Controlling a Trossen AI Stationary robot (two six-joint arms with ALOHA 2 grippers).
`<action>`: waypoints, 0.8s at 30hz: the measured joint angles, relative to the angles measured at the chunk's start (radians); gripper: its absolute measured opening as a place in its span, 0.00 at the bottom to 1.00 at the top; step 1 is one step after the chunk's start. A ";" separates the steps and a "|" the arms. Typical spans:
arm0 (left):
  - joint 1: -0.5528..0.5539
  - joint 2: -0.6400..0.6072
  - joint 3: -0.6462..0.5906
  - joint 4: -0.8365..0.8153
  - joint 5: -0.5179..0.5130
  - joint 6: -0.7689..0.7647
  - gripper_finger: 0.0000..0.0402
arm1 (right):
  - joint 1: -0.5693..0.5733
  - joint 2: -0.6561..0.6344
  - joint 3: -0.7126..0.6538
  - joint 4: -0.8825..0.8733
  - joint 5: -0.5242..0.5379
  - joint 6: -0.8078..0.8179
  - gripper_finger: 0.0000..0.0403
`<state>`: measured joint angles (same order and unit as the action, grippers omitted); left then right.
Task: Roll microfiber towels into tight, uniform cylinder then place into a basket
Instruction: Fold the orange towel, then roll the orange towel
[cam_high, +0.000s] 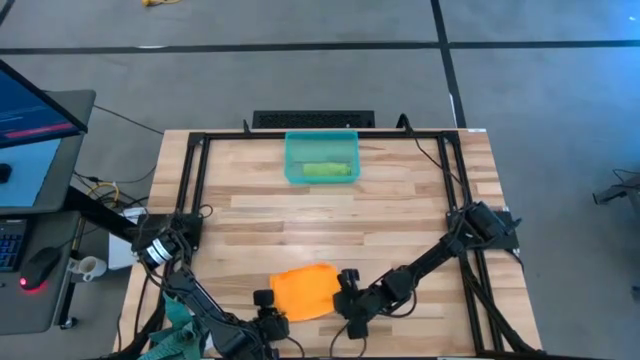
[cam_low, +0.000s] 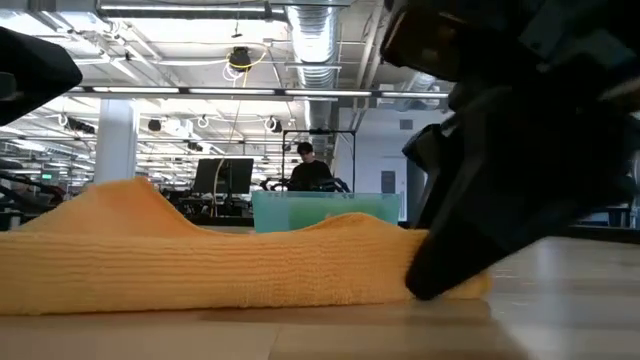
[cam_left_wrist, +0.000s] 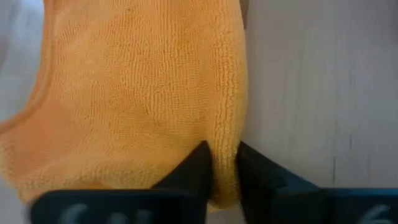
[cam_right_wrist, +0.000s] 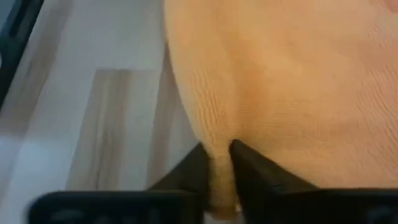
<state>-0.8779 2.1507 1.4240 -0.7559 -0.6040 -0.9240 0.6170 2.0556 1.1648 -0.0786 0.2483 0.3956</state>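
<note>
Closest in, filling the wrist views: bright orange microfiber towel, ribbed pile, edge pinched between dark fingers. Left gripper is clamped on a fold of the towel's edge; right gripper likewise nipped on the opposite edge, cloth squeezed thin between its jaws. Both grips sit right at the hem, which reads as a setup for lifting or turning the near edge over to start a roll.

From above, orange towel lies spread roughly flat at the near edge of the pale wooden slatted table, between the two grippers, left gripper at its left end, right gripper at its right end. Not rolled yet; two low ridges visible in the low view, so tension from both ends looks needed to smooth it first.

Small rectangular translucent teal-green plastic basket sits at the far side of the table, well apart from the towel. Inside it lies a lime green towel already rolled into a cylinder. So less than halfway, judging by that: one in, the orange towel and the teal cloth to go.

Darker teal cloth hangs off the near left corner by the left arm, untouched. A person stands far back in the room.

Risk: uneven pull could skew the roll.
</note>
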 joint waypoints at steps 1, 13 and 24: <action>0.000 0.001 0.003 -0.002 0.005 0.002 0.09 | -0.001 0.000 0.003 -0.001 -0.017 0.021 0.19; 0.030 0.006 0.121 -0.145 0.158 -0.022 0.01 | 0.015 0.009 0.078 -0.007 -0.266 0.145 0.05; 0.098 0.003 0.223 -0.280 0.452 -0.115 0.01 | -0.005 0.007 0.094 0.017 -0.446 0.363 0.02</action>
<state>-0.7799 2.1539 1.6466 -1.0360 -0.1518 -1.0387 0.6117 2.0627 1.2588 -0.0614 -0.1982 0.7588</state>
